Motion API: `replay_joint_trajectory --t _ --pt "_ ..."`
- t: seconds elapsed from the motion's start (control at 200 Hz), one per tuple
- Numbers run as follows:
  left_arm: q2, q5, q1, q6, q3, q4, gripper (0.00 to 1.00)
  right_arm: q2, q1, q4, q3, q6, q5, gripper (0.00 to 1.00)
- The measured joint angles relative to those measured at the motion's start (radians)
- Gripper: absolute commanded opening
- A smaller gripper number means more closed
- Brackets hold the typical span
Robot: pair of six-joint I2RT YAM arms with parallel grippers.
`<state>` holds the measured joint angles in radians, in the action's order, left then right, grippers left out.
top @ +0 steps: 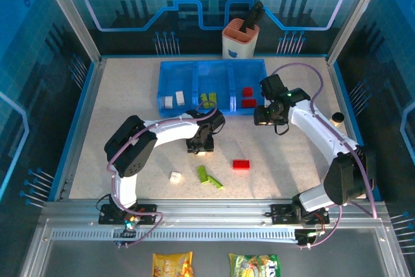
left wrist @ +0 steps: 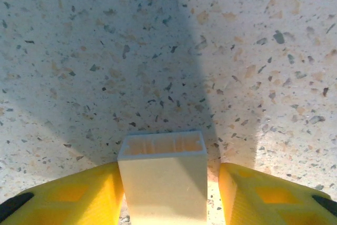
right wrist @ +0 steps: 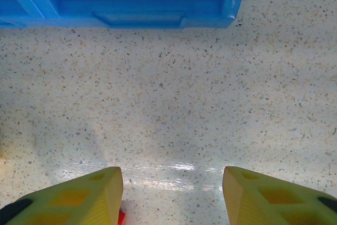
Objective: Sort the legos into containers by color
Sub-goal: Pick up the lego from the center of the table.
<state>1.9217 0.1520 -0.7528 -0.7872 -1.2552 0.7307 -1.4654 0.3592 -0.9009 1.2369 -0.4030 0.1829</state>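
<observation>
A white lego (left wrist: 163, 183) stands on the table between my left gripper's (left wrist: 171, 196) yellow fingers. The left finger (left wrist: 79, 196) touches it, while a thin gap shows at the right finger (left wrist: 258, 193). From above, this gripper (top: 200, 148) points down at the table's middle. My right gripper (top: 264, 119) is open and holds nothing, just in front of the blue tray (top: 194, 68). The tray's compartments hold white legos (top: 174, 100) on the left, green legos (top: 207, 100) in the middle and red legos (top: 248, 97) on the right. Loose on the table are a red lego (top: 241, 165), green legos (top: 209, 178) and a white lego (top: 175, 177).
An orange-and-white cup (top: 239, 41) with a black tool stands behind the tray. A small pale cylinder (top: 337, 119) sits by the right wall. The right wrist view has the tray's front wall (right wrist: 158, 17) at the top and a red speck (right wrist: 121, 218) by the left finger.
</observation>
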Motion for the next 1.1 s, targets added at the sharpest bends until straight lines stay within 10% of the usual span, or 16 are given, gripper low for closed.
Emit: replay_joint_trajectory --t 1.096 --pt "-0.087 0.017 0.000 0.062 0.045 -0.031 0.36 0.068 0.001 -0.036 0.000 0.000 0.008 0.54"
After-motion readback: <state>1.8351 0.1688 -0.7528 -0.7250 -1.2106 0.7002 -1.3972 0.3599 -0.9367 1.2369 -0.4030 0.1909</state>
